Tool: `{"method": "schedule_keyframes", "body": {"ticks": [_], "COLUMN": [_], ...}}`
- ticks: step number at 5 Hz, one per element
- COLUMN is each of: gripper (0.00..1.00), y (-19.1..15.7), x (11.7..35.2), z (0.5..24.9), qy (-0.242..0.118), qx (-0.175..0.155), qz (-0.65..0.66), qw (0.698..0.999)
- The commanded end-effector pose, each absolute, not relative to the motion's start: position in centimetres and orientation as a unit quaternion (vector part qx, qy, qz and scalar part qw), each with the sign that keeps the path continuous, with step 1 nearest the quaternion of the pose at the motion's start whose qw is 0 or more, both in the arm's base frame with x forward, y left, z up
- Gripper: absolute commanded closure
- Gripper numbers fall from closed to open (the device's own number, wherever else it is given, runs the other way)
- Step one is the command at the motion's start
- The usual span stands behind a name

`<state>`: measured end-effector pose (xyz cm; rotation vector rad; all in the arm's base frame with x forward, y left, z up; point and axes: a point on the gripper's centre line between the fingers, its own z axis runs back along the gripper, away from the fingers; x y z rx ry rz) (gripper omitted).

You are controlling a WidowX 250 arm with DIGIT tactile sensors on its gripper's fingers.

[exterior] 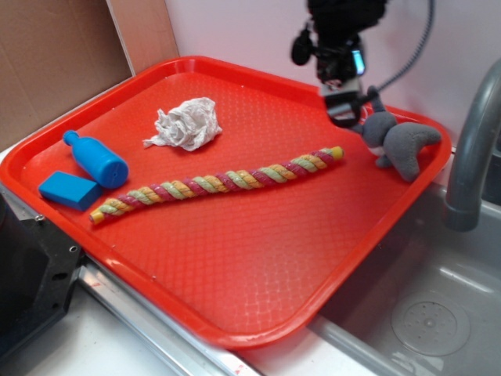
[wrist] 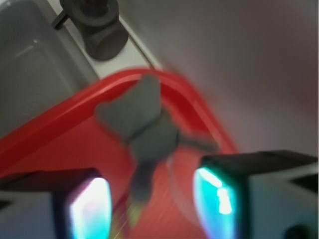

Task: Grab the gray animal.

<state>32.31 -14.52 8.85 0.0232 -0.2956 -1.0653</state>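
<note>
A red tray sits on the table beside a metal sink, and the gray animal lies in the tray's far right corner, close against the rim and near the faucet. The robot's hand hangs just to the left of the toy, low over the tray and right beside the toy's near edge; whether it touches cannot be told. In the wrist view its two fingers stand apart, with the blurred gray animal ahead of and between them, nothing clamped. A long twisted rope stretches across the middle of the tray, its right end lying near the toy. A crumpled white paper wad rests further back, and a blue bottle and a blue block lie together at the tray's left edge.
</note>
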Motion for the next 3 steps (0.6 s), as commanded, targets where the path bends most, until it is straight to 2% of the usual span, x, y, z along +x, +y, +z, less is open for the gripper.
{"method": "schedule_keyframes", "body": {"ticks": [1,3], "gripper": [0.0,0.0], "y": [-18.3,-17.1], "x": [34.5,34.5], "z": [9.2,6.5], "qy": [-0.187,-0.138], "qx": [0.031,0.03], "qz": [-0.563,-0.544], "qw": [0.805,0.827]}}
